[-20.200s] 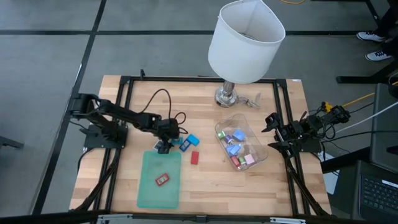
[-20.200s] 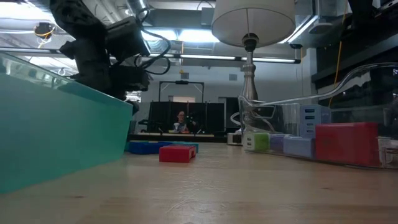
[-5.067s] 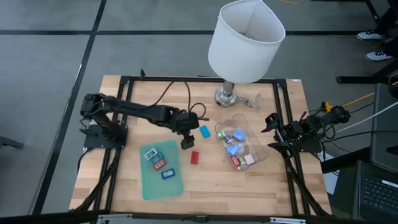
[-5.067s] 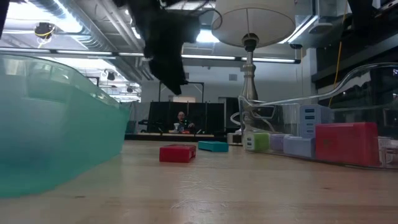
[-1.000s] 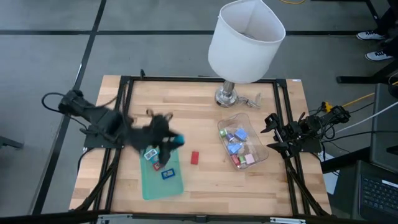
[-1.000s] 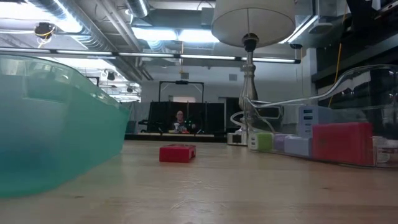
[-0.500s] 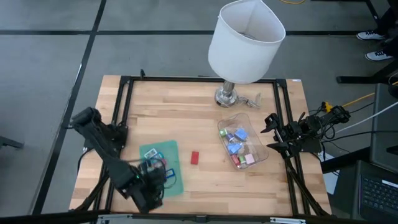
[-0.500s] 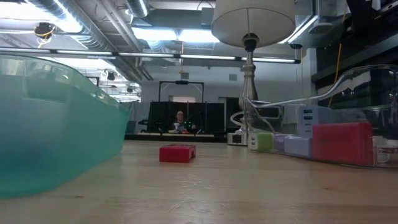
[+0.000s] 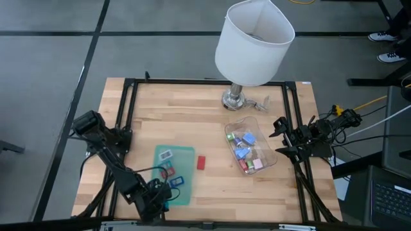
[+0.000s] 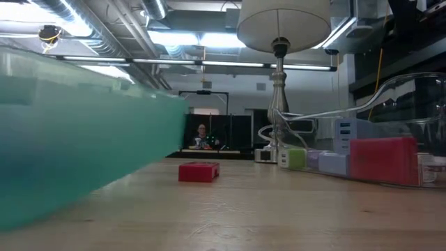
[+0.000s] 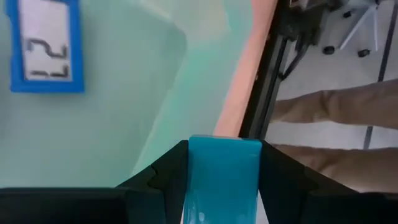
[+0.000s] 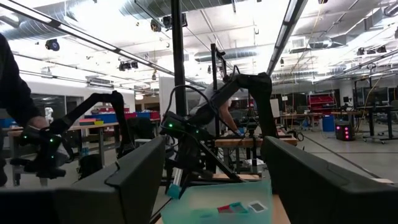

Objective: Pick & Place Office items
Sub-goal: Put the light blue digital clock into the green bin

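The left gripper [image 9: 162, 200] is low over the front edge of the table [image 9: 212, 186], at the front end of the green tray [image 9: 184, 156]. Its two fingers [image 11: 163, 177] are clamped on a teal office item [image 11: 224, 180], which sits upright between them in the left wrist view. From above, the item shows only as a small teal spot at the gripper's tip.

The green tray lies left of centre toward the front edge. In the low view it looms as a blurred teal mass, raised off the tabletop on the side nearer the table's middle. It carries four items: a white-faced piece [image 9: 166, 154] toward its back end, a small red piece [image 9: 169, 171] and a teal piece side by side at mid-length, and a blue-framed piece [image 9: 176, 181] near the front. The blue-framed piece [image 11: 45, 45] shows a white face with dark markings in the left wrist view.

A red item [image 9: 201, 162] lies on bare wood just beside the tray's right side, apart from it.

The clear plastic tub [image 9: 264, 142] stands right of centre and holds a loose cluster of blue, light blue, green, red and pink items [image 9: 244, 149].

A lamp with a white shade [image 9: 253, 42] stands at the back edge.

The right gripper [image 9: 280, 135] waits at the table's right edge beside the tub, fingers apart, holding nothing.

A person [image 10: 202, 136] is seated far off in the room behind.
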{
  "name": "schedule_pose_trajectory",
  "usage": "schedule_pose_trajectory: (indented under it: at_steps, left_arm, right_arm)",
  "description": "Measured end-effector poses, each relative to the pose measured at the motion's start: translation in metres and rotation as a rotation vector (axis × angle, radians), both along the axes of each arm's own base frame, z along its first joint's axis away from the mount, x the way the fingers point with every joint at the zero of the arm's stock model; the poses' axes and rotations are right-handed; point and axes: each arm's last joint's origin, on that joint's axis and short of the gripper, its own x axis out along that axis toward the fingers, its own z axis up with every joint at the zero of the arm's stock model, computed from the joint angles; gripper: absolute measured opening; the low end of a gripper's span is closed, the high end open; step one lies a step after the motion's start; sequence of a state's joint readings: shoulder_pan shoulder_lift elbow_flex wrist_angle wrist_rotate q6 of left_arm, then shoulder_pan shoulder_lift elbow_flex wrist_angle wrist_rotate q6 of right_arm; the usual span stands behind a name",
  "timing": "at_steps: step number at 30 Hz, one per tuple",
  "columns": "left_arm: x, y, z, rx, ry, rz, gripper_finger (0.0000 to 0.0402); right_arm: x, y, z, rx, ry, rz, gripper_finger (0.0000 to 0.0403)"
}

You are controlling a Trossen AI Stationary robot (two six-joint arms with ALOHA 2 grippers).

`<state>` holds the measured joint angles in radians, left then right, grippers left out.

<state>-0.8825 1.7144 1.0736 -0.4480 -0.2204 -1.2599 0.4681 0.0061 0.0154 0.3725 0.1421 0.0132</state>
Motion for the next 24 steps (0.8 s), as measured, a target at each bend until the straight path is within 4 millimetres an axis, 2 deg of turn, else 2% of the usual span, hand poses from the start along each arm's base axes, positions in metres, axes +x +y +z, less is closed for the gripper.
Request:
schedule_pose_trajectory:
  at_steps: [7, 15, 18, 24]
  left_arm:
    - [0.005, 0.011, 0.02, -0.042, -0.069, -0.035, 0.0152]
    - [0.001, 0.03, 0.043, -0.023, -0.076, -0.037, 0.0152]
    - [0.0, 0.04, 0.044, 0.03, -0.038, -0.033, 0.0152]
    - [0.004, 0.061, 0.032, 0.149, 0.068, -0.011, 0.0152]
  right_arm:
    - [0.0, 0.0, 0.0, 0.0, 0.0, 0.0, 0.0279]
    - [0.0, 0.0, 0.0, 0.0, -0.001, 0.0, 0.0279]
    - [0.0, 0.0, 0.0, 0.0, -0.001, 0.0, 0.0279]
    - [0.0, 0.0, 0.0, 0.0, 0.0, 0.0, 0.0279]
